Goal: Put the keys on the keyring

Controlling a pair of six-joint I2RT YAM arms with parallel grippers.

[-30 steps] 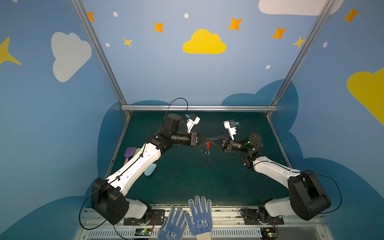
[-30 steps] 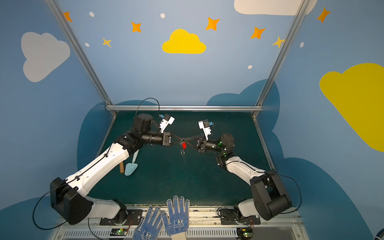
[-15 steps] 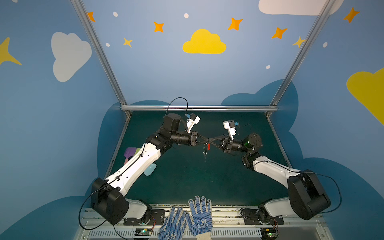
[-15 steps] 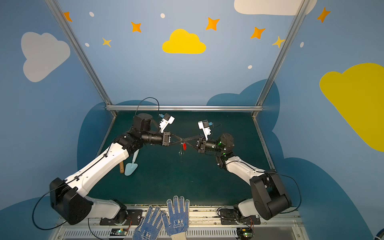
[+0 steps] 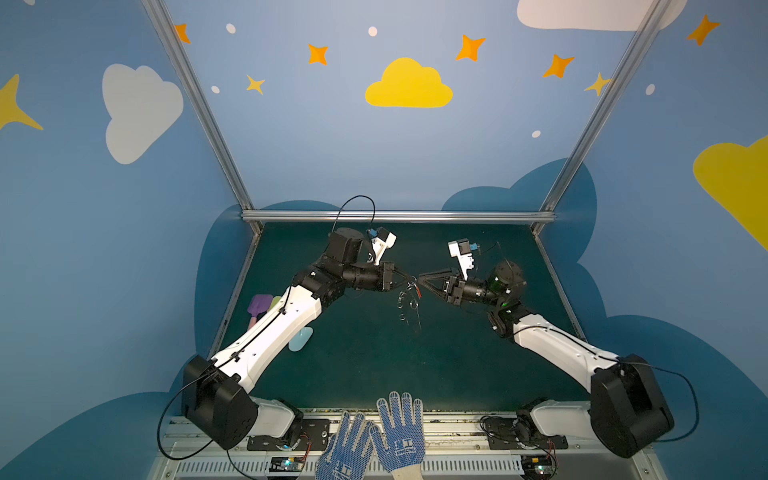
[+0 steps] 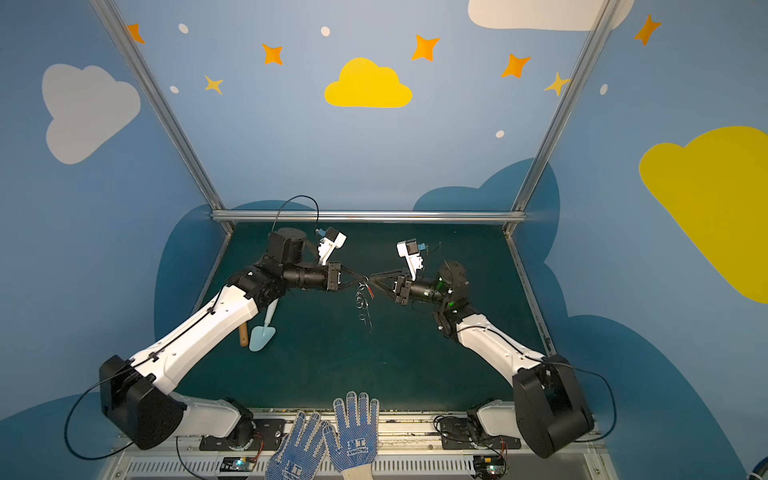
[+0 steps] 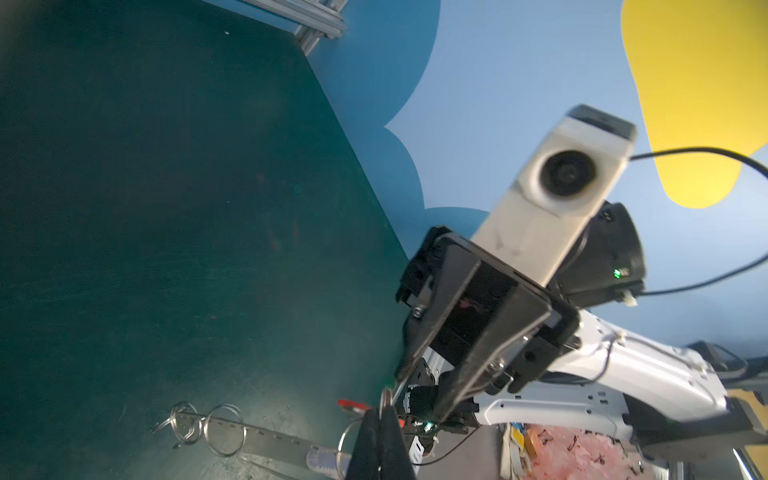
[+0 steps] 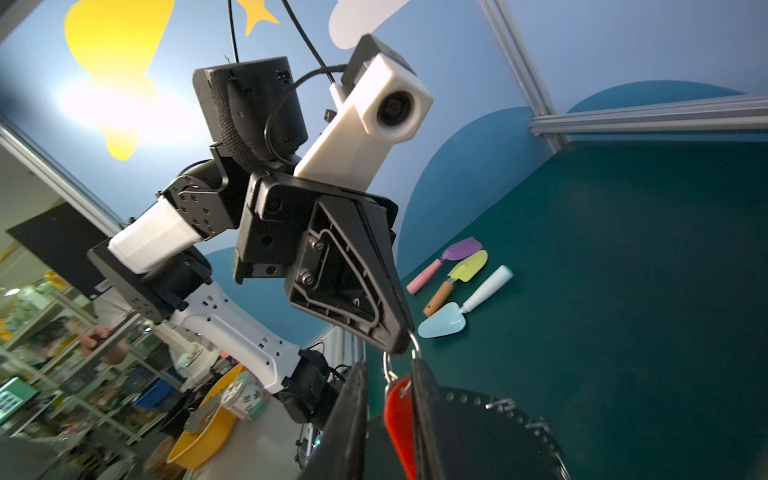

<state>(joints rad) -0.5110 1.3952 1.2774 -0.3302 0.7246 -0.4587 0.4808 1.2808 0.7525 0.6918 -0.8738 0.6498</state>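
- left gripper (image 7: 381,409): black plastic fingers pressed together, pinching a thin wire split ring (image 7: 386,395)
- right gripper (image 8: 388,365): ribbed black fingers slightly spread, with the red tag in the gap; can't tell if a pad touches it
- both grippers meet tip to tip above the middle of the mat in both top views (image 5: 411,281) (image 6: 365,283)
- keys: glossy red plastic tag (image 8: 399,419), flat and rounded, hooked on a small silver ring; it shows as a red sliver in a top view (image 5: 418,291); the metal key itself isn't clear
- keyring (image 7: 266,440): flat grey metal plate with tiny holes along the rim (image 8: 519,419) and loose wire rings (image 7: 187,424); it dangles below the pinch point, edge-on in a top view (image 5: 409,309)
- toy shovels lie on the mat to the left: purple (image 8: 461,249), yellow with a wood handle (image 8: 469,268), pale blue with a white handle (image 8: 444,324)
- mat (image 5: 374,365): dark green, matte, faintly scuffed
- walls (image 5: 374,158): blue with painted yellow and white clouds and orange stars; aluminium frame rails (image 5: 395,216)
- blue dotted knit gloves (image 5: 374,436) at the front edge
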